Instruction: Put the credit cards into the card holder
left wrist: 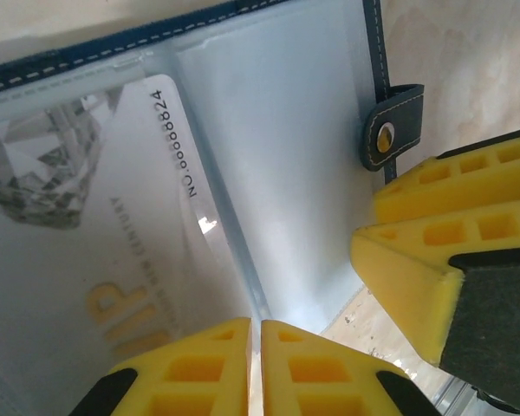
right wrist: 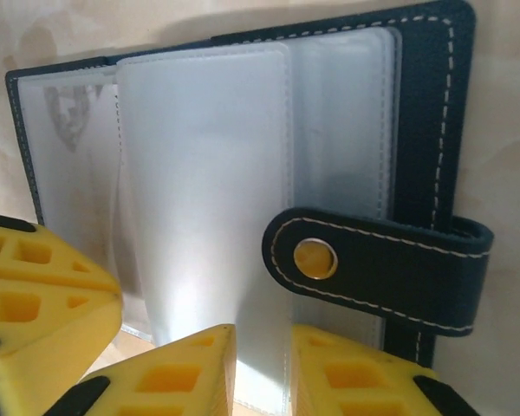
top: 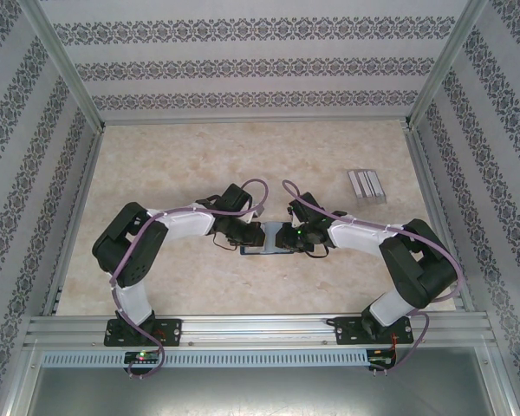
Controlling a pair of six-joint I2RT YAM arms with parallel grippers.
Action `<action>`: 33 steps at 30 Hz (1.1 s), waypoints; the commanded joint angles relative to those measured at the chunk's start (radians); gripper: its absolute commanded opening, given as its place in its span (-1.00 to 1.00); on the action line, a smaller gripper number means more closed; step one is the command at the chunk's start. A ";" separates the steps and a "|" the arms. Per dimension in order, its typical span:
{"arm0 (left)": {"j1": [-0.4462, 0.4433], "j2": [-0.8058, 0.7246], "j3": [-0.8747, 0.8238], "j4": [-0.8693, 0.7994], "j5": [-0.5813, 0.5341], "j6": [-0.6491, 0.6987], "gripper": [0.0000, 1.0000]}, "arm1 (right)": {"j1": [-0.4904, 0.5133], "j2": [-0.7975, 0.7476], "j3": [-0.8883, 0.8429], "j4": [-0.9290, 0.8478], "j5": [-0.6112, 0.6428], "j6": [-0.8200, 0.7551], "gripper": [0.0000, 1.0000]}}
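A lab test booth; aluminium rails (top: 251,325), wallpaper-patterned panels (top: 243,65) enclosing a marble-look tabletop (top: 243,156).

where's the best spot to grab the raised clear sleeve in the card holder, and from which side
Probably its near edge, pinched across the thin faces, coming from the right gripper side. The clear sleeve bows up off the pages beneath in the open card holder, so a finger could slip under that edge.
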 commanded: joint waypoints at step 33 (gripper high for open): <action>0.029 -0.141 -0.107 0.042 -0.041 -0.057 -0.35 | -0.009 -0.046 -0.042 0.197 -0.104 0.034 -0.88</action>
